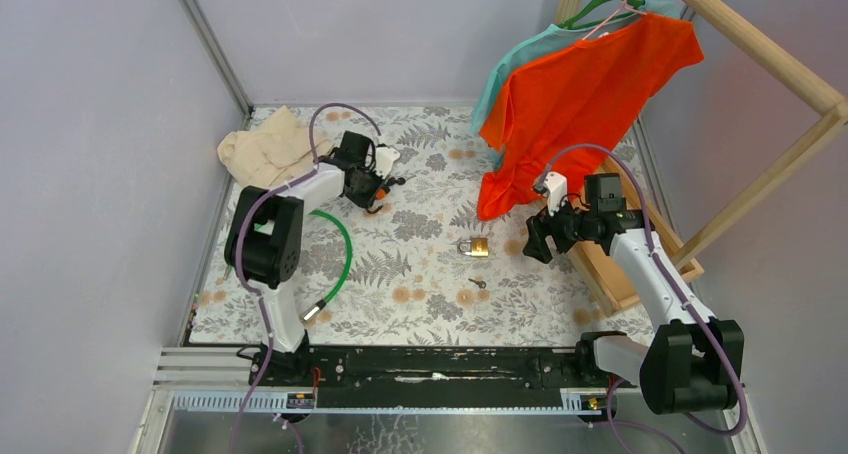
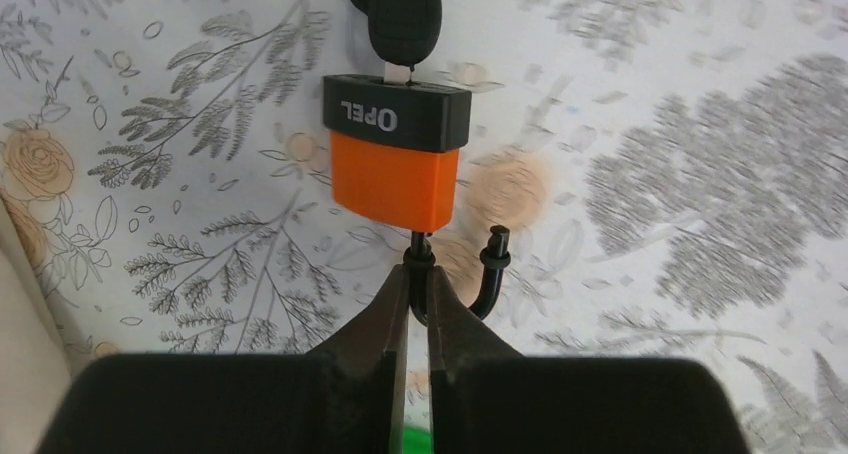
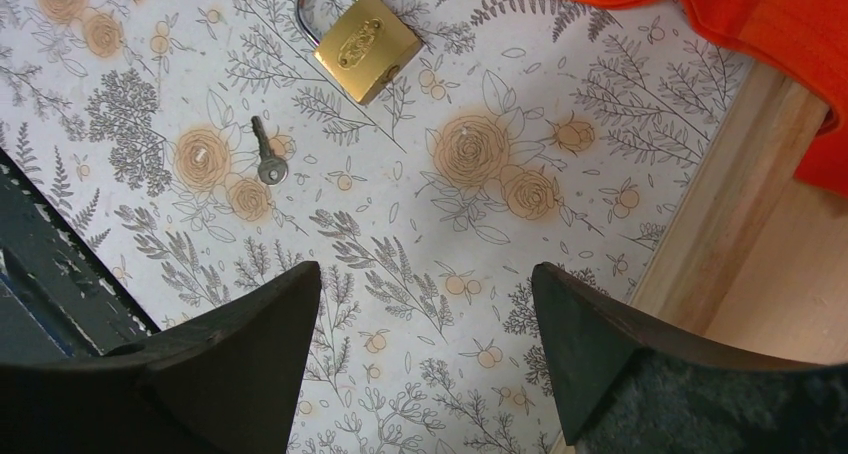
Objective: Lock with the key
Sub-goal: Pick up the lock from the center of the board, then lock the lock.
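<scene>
The small key point(image 3: 268, 160) lies flat just on the near side of the brass padlock point(image 3: 366, 44), not touching it, its blade end closer to the padlock than its round head. The brass padlock lies flat near the middle of the floral table point(image 1: 420, 304). In the top view its long axis runs across the table, shackle to the left and body to the right.

Just right of the padlock, the right gripper point(image 3: 425, 309) is held above the table on a bent right arm point(image 1: 650, 274) that reaches in from the near right corner. Its jaws are spread wide with nothing between them (padlock and key both lie beyond the fingertips in the wrist view). Bare table surrounds the padlock on all sides. The wooden rack base point(image 1: 610, 274) runs close behind the right gripper, and the hem of the orange shirt point(image 1: 585, 94) hangs just beyond and right of the padlock.

A green cable point(image 1: 345, 249) curves to the padlock's near left. Farther off and well left of the padlock, the left arm point(image 1: 300, 189) extends forward. The left gripper point(image 2: 418, 299) has its jaws pressed together on one leg of the black shackle point(image 2: 490, 274) of an orange padlock point(image 2: 395, 179), and the shackle's other end stands free outside the body. That lock's long axis runs straight away from the fingers, with a black-headed key point(image 2: 405, 19) seated in its far end. A beige cloth point(image 1: 265, 149) lies farthest left, by the wall.
</scene>
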